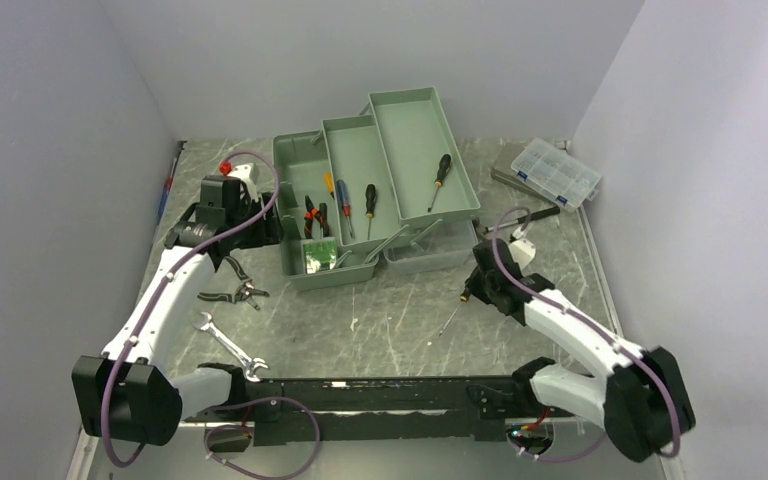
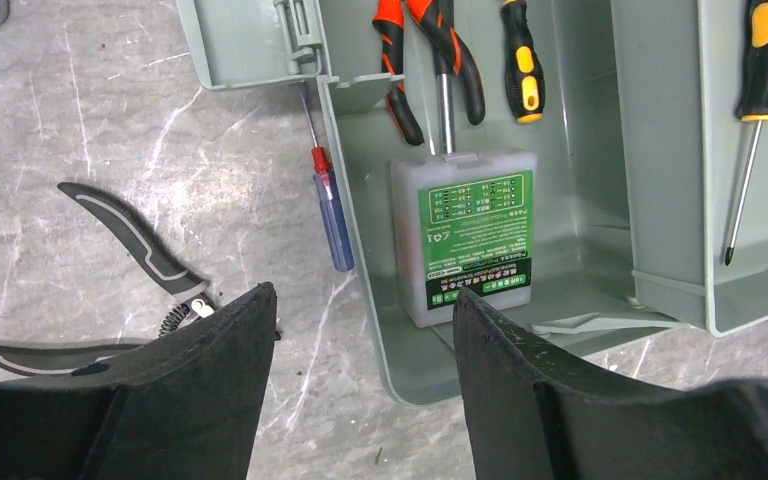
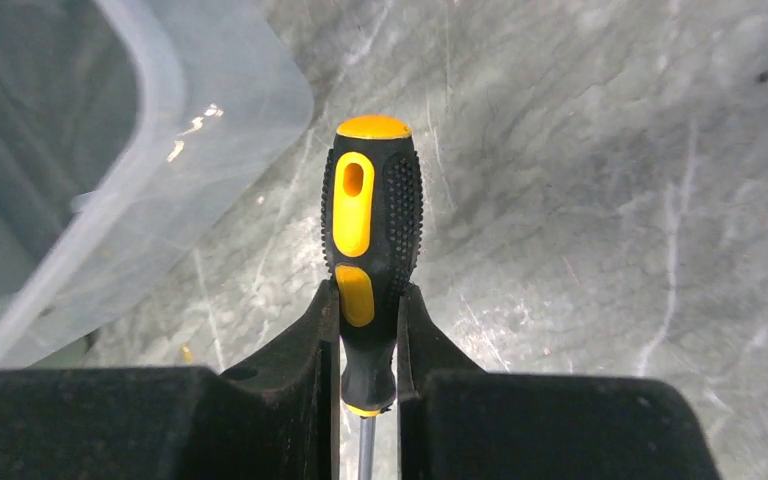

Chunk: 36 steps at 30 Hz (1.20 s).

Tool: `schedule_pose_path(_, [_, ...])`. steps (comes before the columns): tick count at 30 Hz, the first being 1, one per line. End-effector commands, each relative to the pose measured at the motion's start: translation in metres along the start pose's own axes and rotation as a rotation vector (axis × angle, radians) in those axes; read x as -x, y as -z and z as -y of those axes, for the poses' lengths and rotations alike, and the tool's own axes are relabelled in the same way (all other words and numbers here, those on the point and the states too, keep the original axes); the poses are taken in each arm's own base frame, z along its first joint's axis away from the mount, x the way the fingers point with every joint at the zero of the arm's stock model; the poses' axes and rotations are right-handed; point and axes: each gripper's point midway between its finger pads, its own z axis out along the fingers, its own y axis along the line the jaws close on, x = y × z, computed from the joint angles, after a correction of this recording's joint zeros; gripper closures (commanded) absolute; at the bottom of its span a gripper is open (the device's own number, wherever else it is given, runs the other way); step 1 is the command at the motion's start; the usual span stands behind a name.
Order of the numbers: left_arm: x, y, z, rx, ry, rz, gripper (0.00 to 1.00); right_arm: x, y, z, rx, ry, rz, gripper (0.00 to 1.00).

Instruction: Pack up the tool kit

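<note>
Rubbery yellow-black screwdriver, light and stiff, sits pinched low on its grippy handle by the right fingers beside the open green toolbox on the table, tip maybe grazing it, left fingers spread, empty.

I see toolbox centre-rear on table, trays stepped to its right. Organizer box right of it. Pliers, wrench on table front-left. Bit case inside toolbox base.
</note>
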Motion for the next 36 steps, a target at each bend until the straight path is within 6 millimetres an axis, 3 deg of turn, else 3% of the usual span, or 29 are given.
schedule_pose_path(1, [0.013, 0.005, 0.003, -0.014, -0.021, 0.053, 0.33, 0.038, 0.039, 0.000, 0.005, -0.015, 0.120, 1.00])
schedule_pose_path(6, [0.013, 0.005, 0.004, -0.020, -0.022, 0.055, 0.33, 0.078, 0.091, -0.025, 0.152, 0.027, 0.230, 1.00])
schedule_pose_path(12, [0.012, 0.004, 0.006, -0.034, -0.025, 0.048, 0.35, 0.128, 0.161, -0.101, 0.459, 0.229, 0.350, 1.00])
schedule_pose_path(19, [0.012, 0.005, 0.006, -0.035, -0.031, 0.055, 0.36, 0.188, 0.195, -0.185, 0.564, 0.405, 0.436, 1.00])
schedule_pose_path(27, [0.011, 0.003, 0.002, -0.015, -0.032, 0.052, 0.36, 0.231, 0.152, -0.267, 0.560, 0.545, 0.448, 1.00])
schedule_pose_path(33, [0.012, 0.003, -0.003, 0.011, -0.029, 0.055, 0.36, 0.231, 0.094, -0.308, 0.567, 0.603, 0.335, 1.00])
schedule_pose_path(36, [0.012, 0.002, -0.006, 0.023, -0.021, 0.051, 0.37, 0.225, 0.077, -0.324, 0.589, 0.625, 0.281, 1.00])
